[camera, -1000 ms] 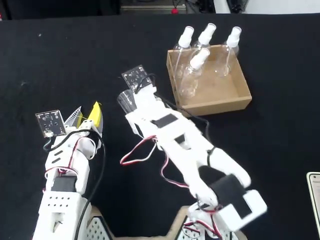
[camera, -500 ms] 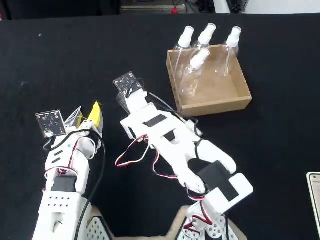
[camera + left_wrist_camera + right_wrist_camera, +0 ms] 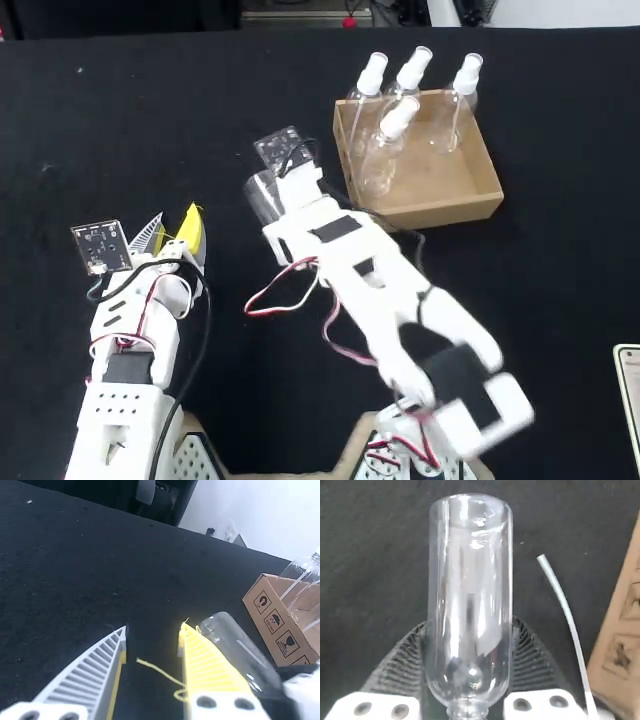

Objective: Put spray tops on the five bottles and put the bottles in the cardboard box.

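Observation:
My right gripper (image 3: pixel 275 200) (image 3: pixel 470 630) is shut on a clear capless bottle (image 3: pixel 260 195) (image 3: pixel 470 580), held low over the black table left of the cardboard box (image 3: pixel 425 205) (image 3: pixel 626 630). A thin white tube (image 3: pixel 565 612) runs alongside the bottle; its free end is in view. Several bottles with white spray tops (image 3: pixel 398 115) stand in the box. My left gripper (image 3: pixel 173 216) (image 3: pixel 154 630) rests open and empty to the left, with the held bottle (image 3: pixel 235 645) and the box (image 3: pixel 282 615) seen just beyond its yellow finger (image 3: pixel 205 665).
The table is black cloth (image 3: pixel 150 110), bare on the left and behind the arms. Red and white cables (image 3: pixel 285 290) hang off the right arm. A pale object (image 3: pixel 630 390) lies at the table's right edge.
The right arm swung a little leftward, then back toward the box, and its gripper has shut on the bottle. The left arm has stayed still.

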Robot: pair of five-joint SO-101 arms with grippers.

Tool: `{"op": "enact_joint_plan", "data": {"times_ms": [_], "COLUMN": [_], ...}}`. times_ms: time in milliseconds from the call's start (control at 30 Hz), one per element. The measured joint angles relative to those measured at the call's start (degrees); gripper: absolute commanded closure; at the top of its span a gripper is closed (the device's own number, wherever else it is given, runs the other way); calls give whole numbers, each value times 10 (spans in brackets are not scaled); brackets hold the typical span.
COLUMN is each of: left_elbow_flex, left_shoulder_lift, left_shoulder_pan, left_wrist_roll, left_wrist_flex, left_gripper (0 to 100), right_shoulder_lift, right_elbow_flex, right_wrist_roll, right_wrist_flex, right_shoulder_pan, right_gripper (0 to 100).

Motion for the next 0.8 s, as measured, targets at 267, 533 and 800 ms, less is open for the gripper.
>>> {"op": "enact_joint_plan", "data": {"times_ms": [267,533,800], "left_elbow_flex": [0,0,0], "left_shoulder_lift": [0,0,0], "left_shoulder_pan": [0,0,0], "left_wrist_roll": [0,0,0], "left_wrist_flex": [0,0,0], "left_gripper": [830,830,830], "right_shoulder_lift": [-258,-414,-418], "right_elbow_flex": [0,0,46], "right_wrist_roll": [126,370,665], "right_wrist_flex": [297,466,459], "right_shoulder_pan": [33,297,579], "right_gripper": [969,967,967]}}
